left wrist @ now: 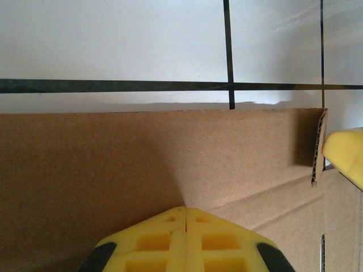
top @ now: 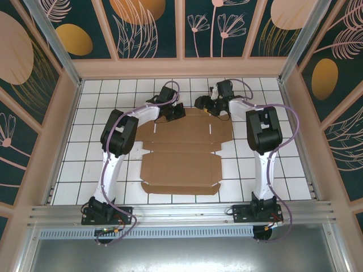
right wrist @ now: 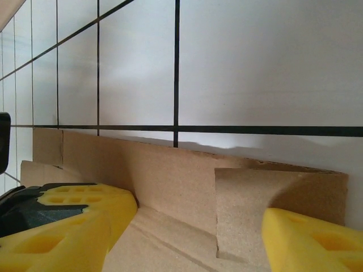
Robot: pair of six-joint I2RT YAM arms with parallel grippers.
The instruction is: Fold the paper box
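The paper box (top: 181, 156) is a flat brown die-cut sheet in the middle of the white tiled floor. Both grippers are at its far edge. My left gripper (top: 173, 110) is shut with nothing between its fingers, and its yellow tip (left wrist: 186, 211) rests against the cardboard (left wrist: 113, 164) at the foot of the raised far flap. My right gripper (top: 212, 107) is open. Its yellow fingers (right wrist: 74, 221) stand wide apart on the sheet, facing the upright flap (right wrist: 170, 181) and a small standing tab (right wrist: 255, 209). One right fingertip (left wrist: 346, 156) pokes in past the flap's end.
Pink-framed dark green panel walls enclose the tiled floor (top: 283, 164) on three sides. An aluminium rail (top: 181, 212) with the arm bases runs along the near edge. Bare tiles lie to the left and right of the sheet.
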